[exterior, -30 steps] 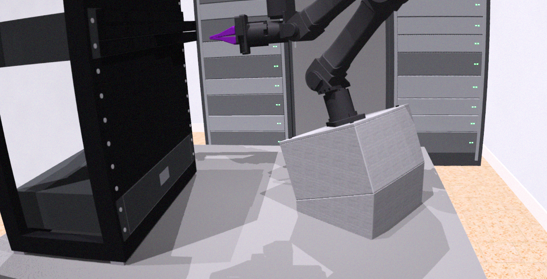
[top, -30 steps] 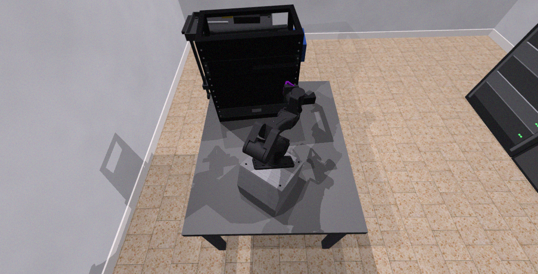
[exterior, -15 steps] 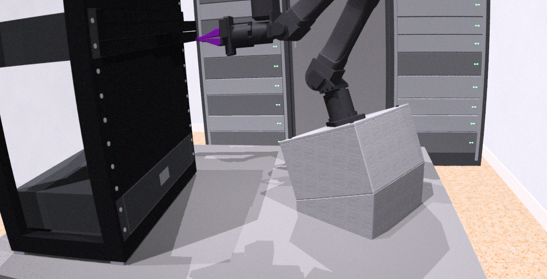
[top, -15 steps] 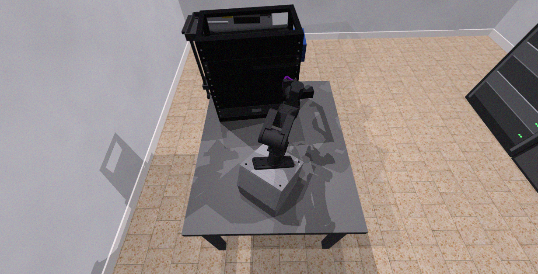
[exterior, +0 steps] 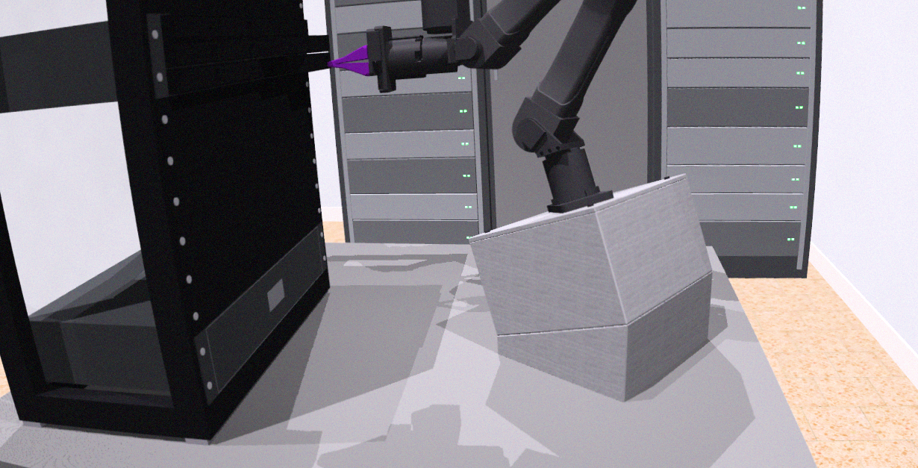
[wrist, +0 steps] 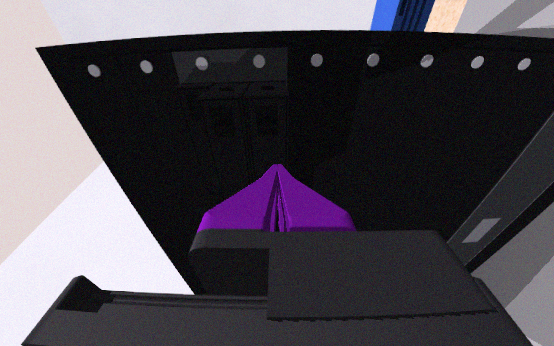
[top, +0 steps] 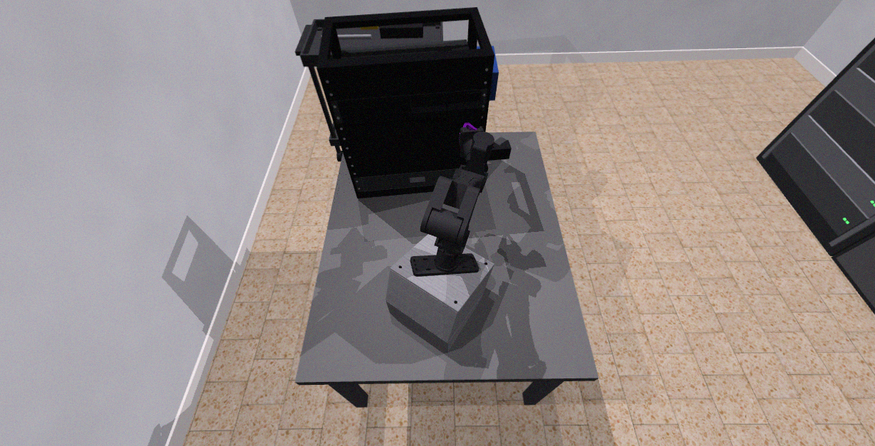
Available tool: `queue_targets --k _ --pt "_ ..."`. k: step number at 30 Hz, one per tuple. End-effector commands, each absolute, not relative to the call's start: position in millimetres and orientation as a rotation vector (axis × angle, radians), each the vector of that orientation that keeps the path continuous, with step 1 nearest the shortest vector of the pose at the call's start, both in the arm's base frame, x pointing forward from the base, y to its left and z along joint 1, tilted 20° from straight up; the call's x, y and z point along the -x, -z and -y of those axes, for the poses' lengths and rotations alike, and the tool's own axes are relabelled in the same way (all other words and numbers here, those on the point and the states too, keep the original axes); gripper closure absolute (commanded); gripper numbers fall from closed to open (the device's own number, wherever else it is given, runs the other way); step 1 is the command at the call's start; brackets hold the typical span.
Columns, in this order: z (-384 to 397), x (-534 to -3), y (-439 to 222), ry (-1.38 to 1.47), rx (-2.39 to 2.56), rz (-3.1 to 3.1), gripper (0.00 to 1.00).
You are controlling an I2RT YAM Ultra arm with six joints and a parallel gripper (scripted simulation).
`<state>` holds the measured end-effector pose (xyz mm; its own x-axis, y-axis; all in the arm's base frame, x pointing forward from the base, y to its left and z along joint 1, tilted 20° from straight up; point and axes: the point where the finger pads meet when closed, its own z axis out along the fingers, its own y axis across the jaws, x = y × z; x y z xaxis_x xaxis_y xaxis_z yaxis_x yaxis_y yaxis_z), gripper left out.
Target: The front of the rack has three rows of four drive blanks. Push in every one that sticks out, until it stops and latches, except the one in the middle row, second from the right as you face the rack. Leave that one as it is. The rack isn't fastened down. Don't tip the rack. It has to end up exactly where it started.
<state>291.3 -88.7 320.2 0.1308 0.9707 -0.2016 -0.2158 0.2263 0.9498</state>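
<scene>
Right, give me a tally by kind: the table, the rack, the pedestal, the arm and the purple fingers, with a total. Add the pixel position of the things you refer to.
Table (top: 367, 345) (exterior: 385, 310) (wrist: 545, 250): 1
Black rack (top: 403, 59) (exterior: 144, 176) (wrist: 345, 60): 1
Grey pedestal (top: 422, 309) (exterior: 558, 285): 1
Robot arm (top: 446, 223) (exterior: 587, 48): 1
Purple fingers (top: 468, 125) (exterior: 353, 55): 2
Total: 6

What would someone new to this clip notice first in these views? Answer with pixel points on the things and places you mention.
The purple fingers (exterior: 357, 68) of the pincer (exterior: 330, 64) (wrist: 278, 165), shut and pointed at the front of a tall black rack (top: 400, 62) (exterior: 137, 208). Next, the pale angular pedestal (exterior: 625, 324) under the black arm (top: 445, 223) (exterior: 564, 66) on the grey table (top: 342, 358) (exterior: 398, 362), and the green lights dotting the cabinets behind in the exterior view.
</scene>
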Motion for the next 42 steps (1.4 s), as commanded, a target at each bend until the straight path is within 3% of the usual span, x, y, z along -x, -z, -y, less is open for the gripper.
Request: queue_targets --k 1,42 --pt "82.0 -288.4 -343.6 -1.065 -0.876 -1.04 1.0" --pt "82.5 -311.0 -346.6 -1.066 -0.886 -1.044 1.0"
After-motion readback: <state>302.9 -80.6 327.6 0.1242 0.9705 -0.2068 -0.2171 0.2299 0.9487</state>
